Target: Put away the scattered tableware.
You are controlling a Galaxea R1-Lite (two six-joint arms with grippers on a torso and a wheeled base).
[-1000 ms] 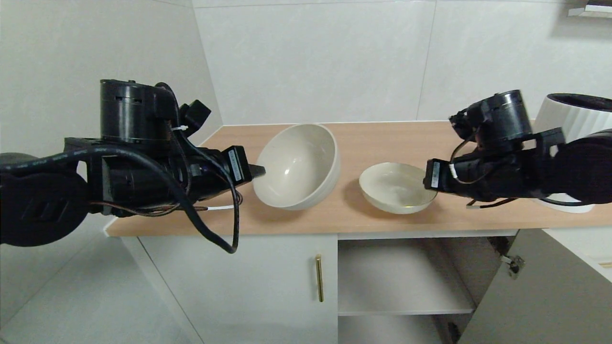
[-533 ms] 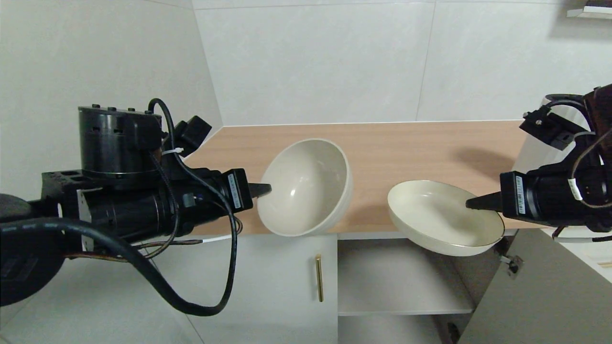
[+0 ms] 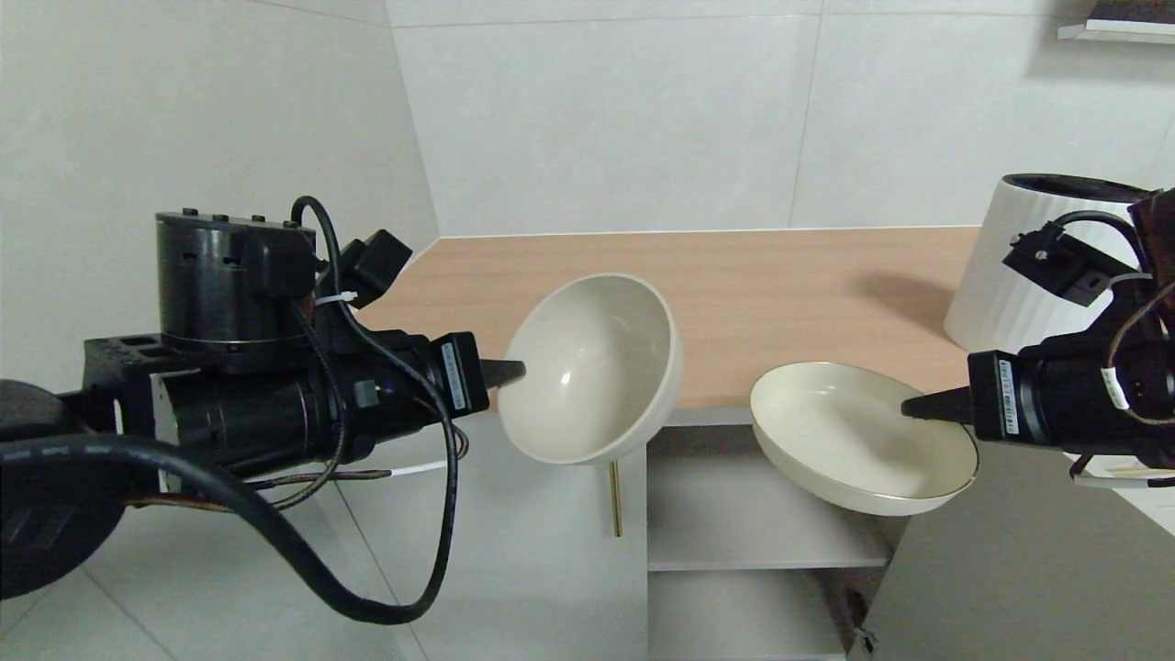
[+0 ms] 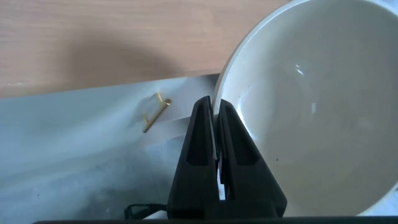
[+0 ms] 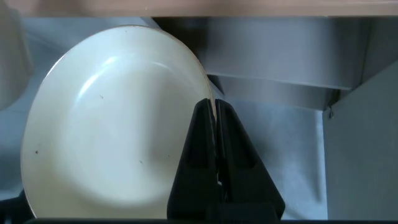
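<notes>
Head view: left gripper clamps deep bowl by its rim and right gripper clamps shallow bowl likewise, both off the counter before open cabinet shelf, the likely destination. Left wrist view: thin rim pinch, bowl tilted. Right wrist view: same pinch, shelf beyond.

Before me: wood counter, white ribbed pot at its right end, gold door handle below, tiled wall behind.
</notes>
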